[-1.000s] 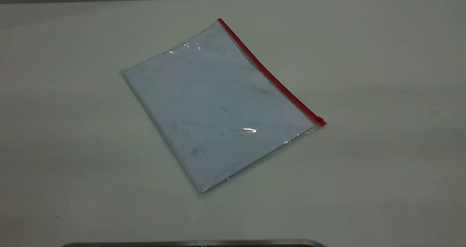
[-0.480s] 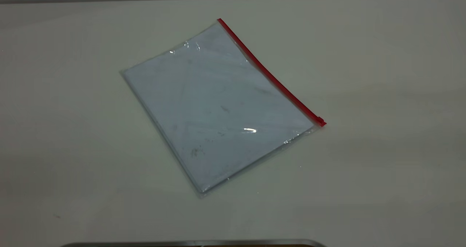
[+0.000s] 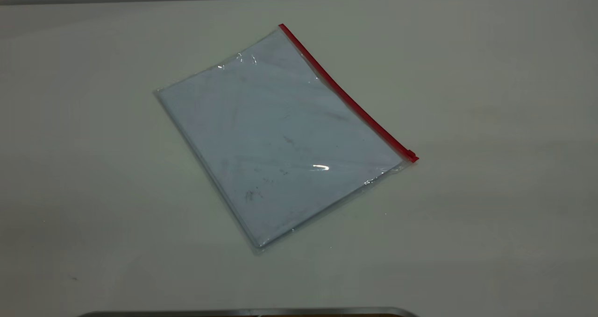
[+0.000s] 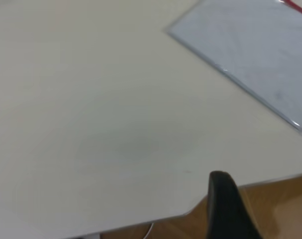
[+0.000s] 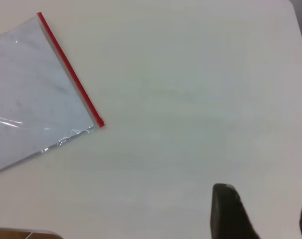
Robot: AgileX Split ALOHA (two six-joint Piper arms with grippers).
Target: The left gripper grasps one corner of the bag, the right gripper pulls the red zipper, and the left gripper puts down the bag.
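Observation:
The bag point(image 3: 280, 139) lies flat on the white table, a clear pouch with scuffed white sheets inside. The red zipper point(image 3: 341, 90) runs along its far-right long edge, with the slider tab point(image 3: 411, 155) at the near right corner. Neither gripper shows in the exterior view. In the left wrist view the left gripper point(image 4: 264, 186) is open and empty over the table's edge, well away from the bag point(image 4: 250, 45). In the right wrist view the right gripper point(image 5: 265, 189) is open and empty over bare table, apart from the bag point(image 5: 31, 89) and its slider tab point(image 5: 99, 123).
The white table point(image 3: 490, 121) surrounds the bag on all sides. A grey metal strip point(image 3: 247, 312) lies along the near edge. The left wrist view shows the table's edge with brown floor point(image 4: 275, 204) beyond it.

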